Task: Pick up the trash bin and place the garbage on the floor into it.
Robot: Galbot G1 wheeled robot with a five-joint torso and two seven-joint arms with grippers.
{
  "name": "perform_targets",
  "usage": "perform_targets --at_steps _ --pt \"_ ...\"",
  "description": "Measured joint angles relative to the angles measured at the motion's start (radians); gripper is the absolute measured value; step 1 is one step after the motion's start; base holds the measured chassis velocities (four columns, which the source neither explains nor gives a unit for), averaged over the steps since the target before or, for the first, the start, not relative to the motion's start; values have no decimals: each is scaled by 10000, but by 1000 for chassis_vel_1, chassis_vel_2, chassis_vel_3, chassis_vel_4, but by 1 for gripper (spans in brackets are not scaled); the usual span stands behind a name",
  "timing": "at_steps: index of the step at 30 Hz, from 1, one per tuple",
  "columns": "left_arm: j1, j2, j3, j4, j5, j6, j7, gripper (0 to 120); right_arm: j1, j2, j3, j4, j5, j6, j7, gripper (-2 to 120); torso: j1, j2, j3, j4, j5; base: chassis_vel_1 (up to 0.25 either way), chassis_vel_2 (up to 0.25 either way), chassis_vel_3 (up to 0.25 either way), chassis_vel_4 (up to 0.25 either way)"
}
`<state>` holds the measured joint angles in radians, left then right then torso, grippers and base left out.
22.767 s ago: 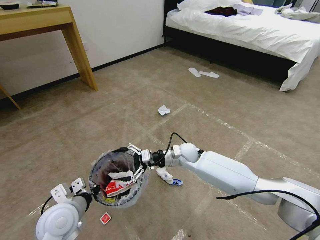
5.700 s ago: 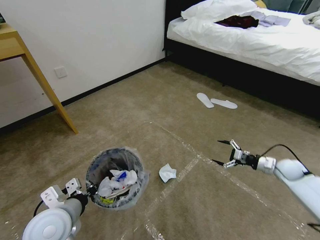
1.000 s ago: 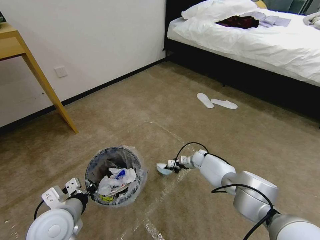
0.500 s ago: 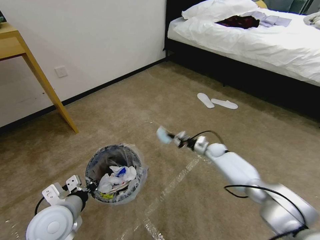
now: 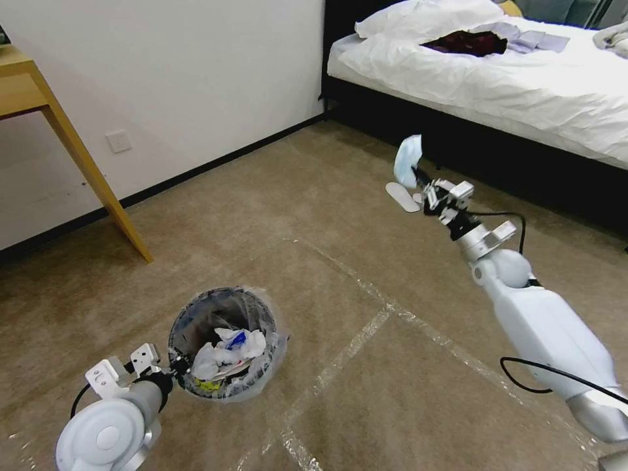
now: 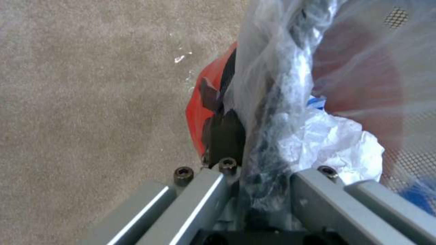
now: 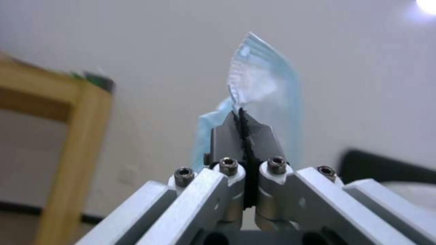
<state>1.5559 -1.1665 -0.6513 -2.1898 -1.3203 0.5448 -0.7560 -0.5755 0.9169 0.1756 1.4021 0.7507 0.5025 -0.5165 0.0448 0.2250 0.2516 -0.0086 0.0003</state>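
The carpeted floor (image 5: pixel 275 216) is carrying shiny tape lines; the trash bin (image 5: pixel 226 350) is sitting near its front-left area, its crinkly liner pinched at the rim by the left gripper (image 5: pixel 171 374). The right gripper (image 5: pixel 424 186), raised high, is clamping a pleated pale-blue mask (image 7: pixel 265 102), whose folds the right wrist view is revealing.

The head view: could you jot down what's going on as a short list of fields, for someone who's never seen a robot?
Place: bedroom with carpeted floor, bed, wooden table
Left gripper: low, shut on the trash bin's rim
Trash bin: upright, clear liner, holding white tissues and wrappers
Right gripper: raised in the air, shut on the face mask
Face mask: light blue, pinched by one edge
Also on floor: white slippers by the bed
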Motion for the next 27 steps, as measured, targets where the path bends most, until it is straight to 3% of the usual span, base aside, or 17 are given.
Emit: perform_targets --at_steps 5,14,27 --pt "69 -147 -6 -40 103 0 -1 0 -45 -412 -131 1260 885 22 -571 0 0 0 0 -4 0 0 0 0 0" --pt "103 -161 -87 -76 121 0 0 0 124 -818 -759 2623 1076 -128 -1198 0 -2 0 1 -3 -2 0 0 0 0" --pt "131 -235 -129 -129 110 -11 2 0 1024 -958 -3815 3633 726 -23 -1745 0 -2 0 1 -3 -3 0 0 0 0"
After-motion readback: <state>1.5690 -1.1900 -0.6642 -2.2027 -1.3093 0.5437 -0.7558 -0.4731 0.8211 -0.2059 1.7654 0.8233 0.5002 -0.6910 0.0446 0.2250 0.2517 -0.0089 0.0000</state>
